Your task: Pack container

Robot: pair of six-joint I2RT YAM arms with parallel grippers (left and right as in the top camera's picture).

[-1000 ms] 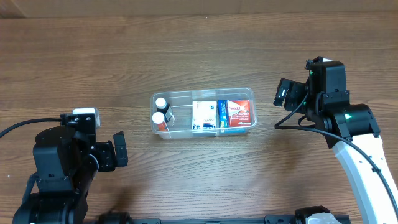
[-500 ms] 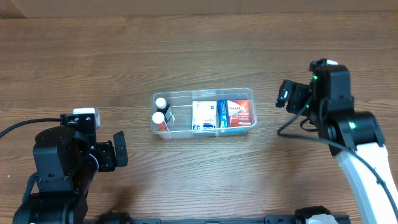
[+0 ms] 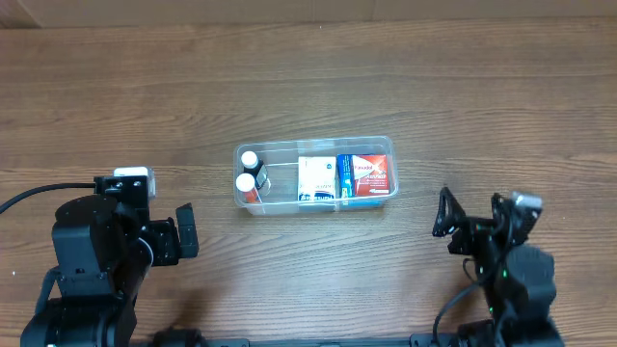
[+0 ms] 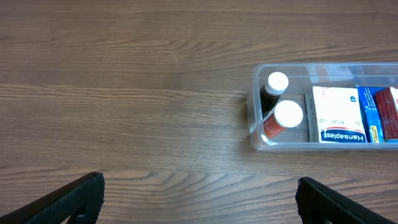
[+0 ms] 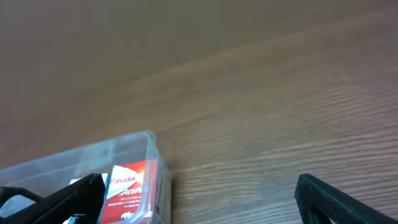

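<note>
The clear plastic container [image 3: 315,145] stands at the table's middle, holding two small bottles with white caps [image 3: 248,171], a white box [image 3: 316,179], a blue box [image 3: 343,176] and a red box [image 3: 370,174]. It also shows in the left wrist view [image 4: 323,70] and in the right wrist view [image 5: 87,155]. My left gripper [image 3: 185,230] is open and empty, left of and nearer than the container. My right gripper [image 3: 442,213] is open and empty, right of and nearer than the container. In both wrist views the fingers [image 4: 74,196] [image 5: 339,199] stand wide apart.
The wooden table [image 3: 308,77] spreads around the container. A black cable [image 3: 29,198] runs to the left arm at the left edge.
My right arm has drawn back from beside the container's right end toward the table's near edge. The left arm and the container have not moved.
</note>
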